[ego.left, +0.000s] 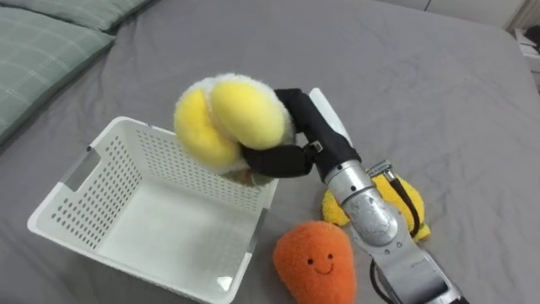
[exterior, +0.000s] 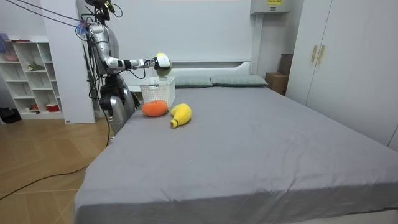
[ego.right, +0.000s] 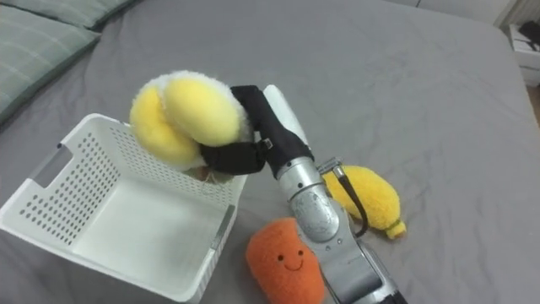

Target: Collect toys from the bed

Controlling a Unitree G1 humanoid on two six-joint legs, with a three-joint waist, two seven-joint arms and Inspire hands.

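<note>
In the left eye view, our right hand [ego.left: 295, 135] has its dark fingers and thumb curled round a yellow-and-white plush toy [ego.left: 228, 118], which it holds in the air over the right wall of the white basket [ego.left: 101, 165]. We cannot tell what the toy depicts, and its underside is hidden behind the thumb. The basket sits on the grey bed [ego.left: 439, 93]. At its near right lies an orange plush [ego.left: 314, 260] with a stitched smile, its lower end cut off by the frame. A yellow plush [ego.left: 409, 211] lies just right of that, largely hidden behind our forearm. Green checked pillows [ego.left: 42, 51] are cut off at far left.

In the right eye view, more of the yellow plush shows, with a small tip at its near end.

In the room view, the robot stands at the bed's side near the headboard, arm stretched out, with the toy above the basket. The two other plush toys lie on the sheet beside the basket. A white shelf [exterior: 31, 74] stands behind the robot and a wardrobe [exterior: 348, 62] at the right. A yellow sign [exterior: 272, 2] at the top edge is too small to read.
</note>
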